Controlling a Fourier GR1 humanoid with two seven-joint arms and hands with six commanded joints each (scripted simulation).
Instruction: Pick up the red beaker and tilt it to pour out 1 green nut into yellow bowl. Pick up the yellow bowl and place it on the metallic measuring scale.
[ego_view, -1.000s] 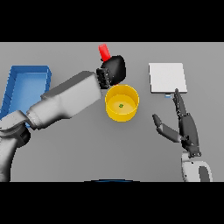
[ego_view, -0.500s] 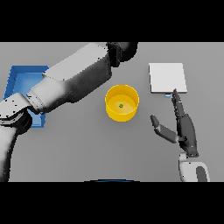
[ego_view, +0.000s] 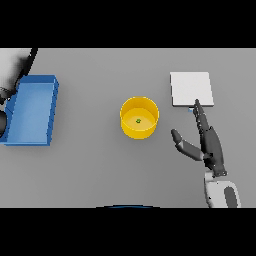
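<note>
The yellow bowl (ego_view: 139, 118) stands upright at the table's middle with one small green nut (ego_view: 138, 121) on its bottom. The metallic measuring scale (ego_view: 191, 89), a flat pale square, lies bare to the bowl's upper right. My right hand (ego_view: 210, 145) hovers right of the bowl and just below the scale, open, its fingers straight and pointing at the scale's near edge, its thumb spread toward the bowl. It touches neither. Only a blurred piece of my left arm (ego_view: 15, 67) shows at the far upper left. No left hand and no red beaker are in view.
A blue rectangular bin (ego_view: 33, 110) lies at the left side of the table, partly under the left arm. Bare grey table surrounds the bowl on every side.
My left arm, which held the red beaker over the bowl, has swung away to the far left, taking the beaker out of view. The right hand, bowl and scale have stayed put.
</note>
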